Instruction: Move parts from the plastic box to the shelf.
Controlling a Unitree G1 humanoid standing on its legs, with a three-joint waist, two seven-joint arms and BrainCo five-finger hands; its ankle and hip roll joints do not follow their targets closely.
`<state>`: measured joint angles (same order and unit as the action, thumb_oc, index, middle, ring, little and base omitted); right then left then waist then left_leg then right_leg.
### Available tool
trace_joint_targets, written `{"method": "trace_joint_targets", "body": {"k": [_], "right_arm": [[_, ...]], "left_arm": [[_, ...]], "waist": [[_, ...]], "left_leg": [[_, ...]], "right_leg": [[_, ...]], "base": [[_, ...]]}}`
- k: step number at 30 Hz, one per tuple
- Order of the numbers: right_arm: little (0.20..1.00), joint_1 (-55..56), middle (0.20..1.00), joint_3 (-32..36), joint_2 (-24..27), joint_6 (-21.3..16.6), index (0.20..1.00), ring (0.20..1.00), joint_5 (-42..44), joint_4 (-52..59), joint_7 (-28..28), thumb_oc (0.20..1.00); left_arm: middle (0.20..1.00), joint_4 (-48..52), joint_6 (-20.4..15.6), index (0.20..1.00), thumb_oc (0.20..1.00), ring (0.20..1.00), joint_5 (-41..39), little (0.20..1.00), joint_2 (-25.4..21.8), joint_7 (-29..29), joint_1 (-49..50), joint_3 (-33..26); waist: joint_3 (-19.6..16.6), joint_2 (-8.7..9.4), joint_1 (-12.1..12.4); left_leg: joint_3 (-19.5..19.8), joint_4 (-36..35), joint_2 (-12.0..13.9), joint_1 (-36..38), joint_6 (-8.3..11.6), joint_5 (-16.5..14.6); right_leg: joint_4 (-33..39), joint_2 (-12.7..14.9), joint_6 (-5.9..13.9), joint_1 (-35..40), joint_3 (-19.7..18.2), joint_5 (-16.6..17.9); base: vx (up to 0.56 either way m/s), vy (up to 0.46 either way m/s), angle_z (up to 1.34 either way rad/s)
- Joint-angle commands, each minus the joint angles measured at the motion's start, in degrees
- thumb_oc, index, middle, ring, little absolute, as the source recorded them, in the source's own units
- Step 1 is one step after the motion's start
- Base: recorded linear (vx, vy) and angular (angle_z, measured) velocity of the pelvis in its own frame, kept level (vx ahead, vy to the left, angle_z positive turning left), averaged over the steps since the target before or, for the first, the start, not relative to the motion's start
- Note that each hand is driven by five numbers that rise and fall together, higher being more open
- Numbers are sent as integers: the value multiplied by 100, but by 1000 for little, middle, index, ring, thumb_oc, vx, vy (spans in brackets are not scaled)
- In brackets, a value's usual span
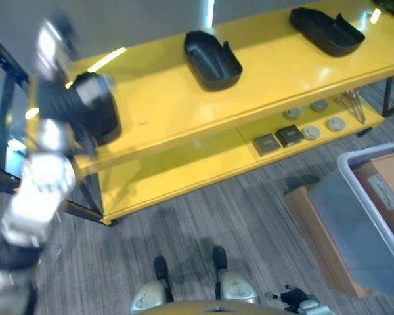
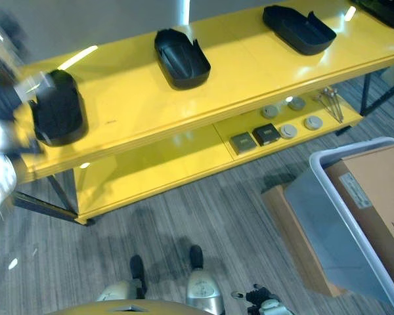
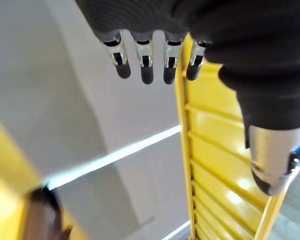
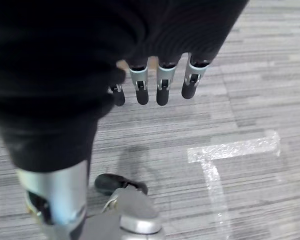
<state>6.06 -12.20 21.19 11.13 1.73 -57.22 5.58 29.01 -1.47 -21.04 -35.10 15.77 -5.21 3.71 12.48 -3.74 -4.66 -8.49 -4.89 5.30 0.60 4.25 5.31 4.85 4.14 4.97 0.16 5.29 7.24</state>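
On top of the yellow shelf (image 1: 164,111) lie four black moulded parts: one at the left end (image 2: 58,108), one in the middle (image 1: 212,59) and two further right (image 1: 326,29). My left arm is raised at the shelf's left end, its hand (image 1: 52,42) blurred above the left part. In the left wrist view that hand (image 3: 147,70) has straight fingers with nothing in them. The grey plastic box (image 2: 318,223) stands on the floor at the right, with brown cardboard (image 2: 374,197) inside. My right hand (image 4: 162,85) hangs over the floor, its fingers straight and holding nothing.
The lower shelf board (image 1: 184,164) carries round grey discs (image 1: 312,131), two dark square pieces (image 1: 279,139) and thin metal rods (image 1: 353,104). A flat cardboard box (image 2: 295,236) lies beside the plastic box. A black frame (image 1: 3,111) stands left of the shelf. Striped grey carpet (image 1: 217,210) lies in front.
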Motion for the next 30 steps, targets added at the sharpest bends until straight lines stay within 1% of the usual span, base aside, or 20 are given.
{"method": "trace_joint_targets", "body": {"k": [1, 2, 3, 4, 5, 6, 7, 8, 11, 12, 13, 14, 15, 16, 18, 21, 24, 27, 30], "right_arm": [[1000, 177, 1000, -48, -94, 55, 1000, 1000, -241, -394, 283, 1000], [1000, 187, 1000, -41, -98, 36, 1000, 1000, -249, -419, 292, 1000], [1000, 166, 1000, -28, -95, 11, 1000, 1000, -218, -527, 295, 1000], [1000, 144, 1000, -20, -96, -20, 1000, 1000, -176, -619, 289, 1000], [1000, 114, 1000, -29, -105, -25, 1000, 1000, -123, -687, 294, 1000], [1000, 110, 1000, -30, -106, -26, 1000, 1000, -112, -696, 297, 1000], [1000, 88, 1000, -67, -135, -20, 1000, 1000, 12, -776, 325, 1000], [1000, 106, 1000, -74, -156, -25, 1000, 1000, 53, -805, 334, 1000], [1000, 129, 1000, -105, -230, -107, 1000, 1000, 120, -916, 377, 1000], [1000, 113, 1000, -131, -241, -122, 1000, 1000, 157, -956, 376, 1000], [1000, 99, 1000, -157, -261, -142, 1000, 1000, 184, -990, 393, 1000], [1000, 93, 1000, -164, -266, -148, 1000, 1000, 189, -1001, 399, 1000], [1000, 72, 1000, -182, -264, -196, 1000, 1000, 182, -1050, 415, 1000], [1000, 71, 1000, -182, -264, -196, 1000, 1000, 182, -1051, 415, 1000], [1000, 56, 1000, -204, -241, -217, 1000, 1000, 170, -1057, 412, 1000], [1000, 53, 1000, -237, -181, -258, 1000, 1000, 105, -1022, 381, 1000], [1000, 45, 1000, -243, -167, -310, 1000, 1000, 71, -1043, 367, 1000], [1000, -8, 1000, -252, -136, -342, 1000, 1000, 24, -1090, 314, 1000], [1000, -21, 1000, -243, -116, -370, 1000, 1000, -8, -1120, 285, 1000]], "left_arm": [[1000, -868, -321, 1000, 1000, 1000, 178, 1000, 104, -1102, -256, 85], [1000, -881, -317, 1000, 1000, 1000, 160, 1000, 162, -1161, -168, 121], [1000, -1112, -250, 1000, 1000, 1000, 150, 1000, 371, -1128, 170, 334], [1000, -1337, -347, 1000, 1000, 1000, 382, 1000, 420, -1019, 313, 512], [1000, -1515, -415, 1000, 1000, 1000, 527, 1000, 489, -788, 429, 646], [1000, -1533, -388, 1000, 1000, 1000, 506, 1000, 497, -743, 440, 660], [1000, -1959, -331, 1000, 1000, 1000, 174, 1000, 606, -386, 609, 808], [1000, -2241, -594, 1000, 1000, 1000, 355, 1000, 645, -79, 734, 921], [1000, -2744, -1039, 1000, 1000, 1000, 814, 1000, 646, 311, 804, 1025], [959, -2834, -1122, 959, 959, 959, 964, 959, 651, 439, 769, 1052], [517, -2895, -1199, 517, 517, 517, 1131, 517, 639, 558, 689, 1091], [517, -2906, -1228, 517, 517, 517, 1153, 517, 637, 592, 666, 1100], [200, -2893, -1283, 200, 200, 200, 1175, 200, 642, 854, 476, 1158], [200, -2894, -1284, 200, 200, 200, 1175, 200, 643, 855, 475, 1159], [200, -2870, -1317, 200, 200, 200, 1248, 200, 633, 1059, 253, 1194], [200, -2819, -1180, 200, 200, 200, 1197, 200, 665, 1470, -228, 1204], [200, -2843, -1123, 200, 200, 200, 1235, 200, 691, 1554, -397, 1187], [200, -2942, -1010, 200, 200, 200, 1347, 200, 755, 1765, -590, 1183], [200, -3193, -976, 200, 200, 200, 1173, 200, 815, 1955, -695, 1153]], "waist": [[2, 130, 206], [-7, 123, 224], [-34, 93, 301], [-42, 78, 338], [-38, 78, 363], [-37, 78, 366], [-44, 90, 405], [-53, 104, 419], [-42, 151, 431], [-41, 167, 430], [-33, 180, 414], [-28, 183, 410], [-8, 184, 365], [-7, 184, 366], [12, 184, 308], [61, 190, 163], [89, 196, 116], [111, 207, 59], [115, 217, 16]], "left_leg": [[246, -11, -34, -192, -139, -28], [256, -11, -36, -186, -139, -30], [287, -11, -48, -154, -137, -38], [301, -11, -48, -131, -134, -40], [318, -11, -49, -107, -138, -34], [321, -11, -49, -102, -138, -33], [326, -11, -47, -63, -135, -40], [316, -11, -47, -31, -138, -57], [301, -11, -44, 24, -138, -79], [289, -11, -38, 36, -134, -89], [269, -11, -26, 46, -130, -98], [265, -11, -23, 48, -128, -99], [235, -11, -8, 52, -120, -99], [234, -11, -8, 53, -120, -99], [194, -11, 6, 54, -116, -95], [99, -11, 41, 67, -114, -91], [70, -11, 56, 64, -113, -86], [29, -11, 74, 66, -107, -80], [5, -11, 82, 75, -110, -84]], "right_leg": [[15, 217, 154, -38, 9, -188], [15, 219, 155, -26, 22, -191], [15, 227, 166, 28, 70, -203], [15, 234, 165, 62, 100, -206], [15, 239, 165, 93, 116, -205], [15, 240, 165, 98, 119, -205], [15, 258, 177, 147, 165, -219], [15, 268, 186, 182, 191, -235], [15, 283, 203, 230, 213, -230], [15, 288, 213, 235, 223, -228], [15, 295, 224, 234, 228, -220], [15, 297, 227, 233, 227, -217], [15, 297, 240, 217, 209, -201], [15, 297, 240, 217, 208, -201], [15, 296, 245, 200, 180, -191], [15, 288, 253, 163, 90, -168], [15, 286, 252, 143, 59, -159], [15, 277, 246, 122, 20, -157], [15, 272, 235, 119, -12, -165]], "base": [[46, -2, 32], [49, 4, 34], [44, 5, 25], [53, 3, 17], [30, -1, 10], [41, -4, 12], [44, -5, 14], [50, -6, 12], [30, -14, 6], [0, 0, 0], [0, 0, 0], [-11, -1, 5], [-10, 3, 5], [0, 0, 0], [0, 0, 0], [-9, 12, -3], [-13, 2, -12], [-9, -3, -11], [10, 3, -10]]}}
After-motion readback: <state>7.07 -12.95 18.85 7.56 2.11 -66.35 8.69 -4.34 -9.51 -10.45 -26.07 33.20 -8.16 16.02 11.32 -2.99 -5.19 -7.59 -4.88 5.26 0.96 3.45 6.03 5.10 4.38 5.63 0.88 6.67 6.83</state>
